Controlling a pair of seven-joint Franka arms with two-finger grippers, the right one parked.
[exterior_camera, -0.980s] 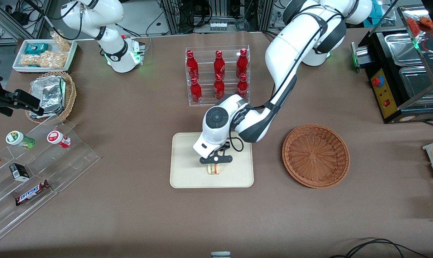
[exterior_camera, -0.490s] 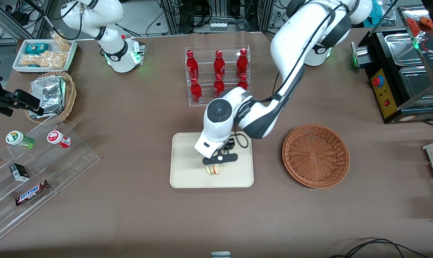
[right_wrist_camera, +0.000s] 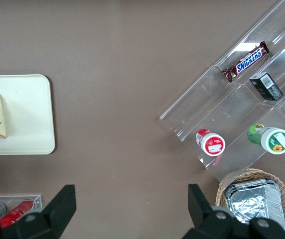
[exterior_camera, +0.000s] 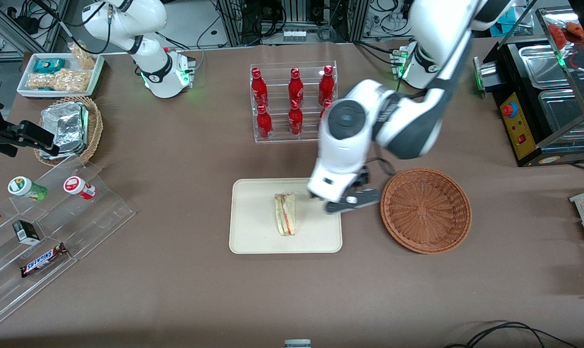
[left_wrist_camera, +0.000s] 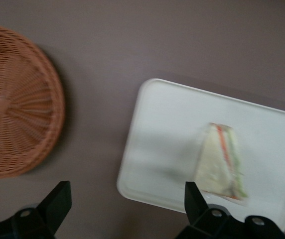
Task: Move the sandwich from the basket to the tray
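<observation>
A brown cloth is covering the long table, with a rack of red bottles (exterior_camera: pixel 292 104) standing farther from the front camera. The sandwich (exterior_camera: pixel 285 213) is lying on the cream tray (exterior_camera: pixel 253 232), free of any grip. The gripper (exterior_camera: pixel 350 202) is hanging above the tray's edge nearest the wicker basket (exterior_camera: pixel 425 210), its fingers (left_wrist_camera: pixel 58 201) spread wide and holding nothing.

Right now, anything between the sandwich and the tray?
No. The sandwich already lies on the tray. The hand hangs open between tray and basket, holding nothing.
</observation>
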